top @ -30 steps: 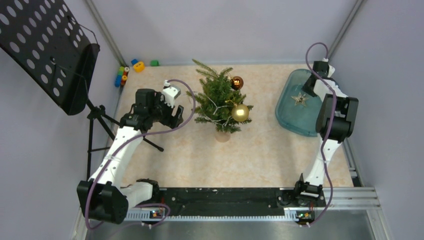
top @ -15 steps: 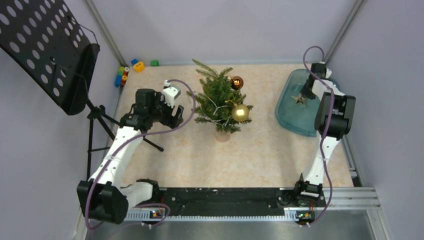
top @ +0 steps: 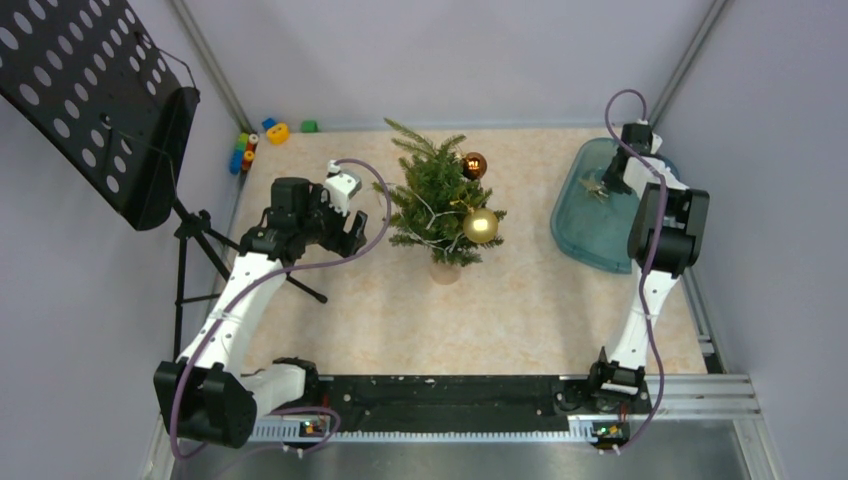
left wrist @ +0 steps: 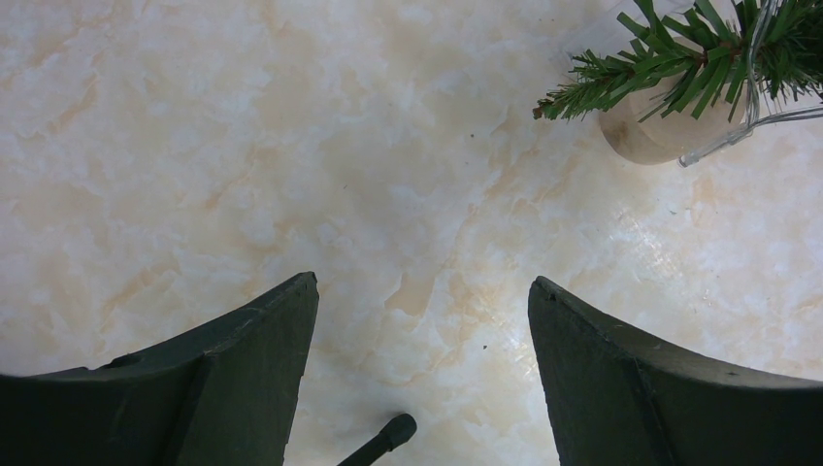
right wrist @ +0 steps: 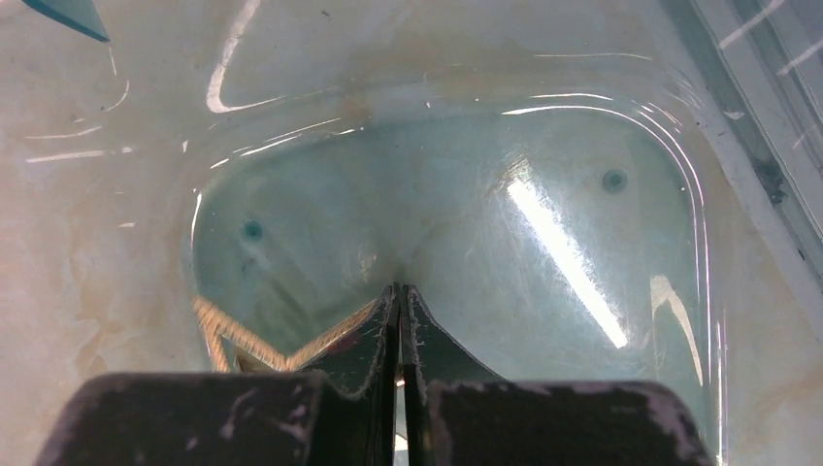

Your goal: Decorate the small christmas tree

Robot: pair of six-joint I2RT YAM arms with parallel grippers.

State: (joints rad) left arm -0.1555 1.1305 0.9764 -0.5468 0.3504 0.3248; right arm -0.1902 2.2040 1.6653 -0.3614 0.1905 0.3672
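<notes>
My right hand sat shut in the tray, covering a small part of the star; hold unclear. Left hand gaped empty.

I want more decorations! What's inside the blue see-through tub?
A glittery gold star ornament lies in the teal translucent plastic tub, partly hidden beneath the right hand, which is shut.

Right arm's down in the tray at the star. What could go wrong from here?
The right gripper is shut, yet most of the gold star lies beside its fingers in the teal tray: the grip may be marginal or a miss, slipping on lift. Approaching the small christmas tree, it could knock the gold bauble.
</notes>
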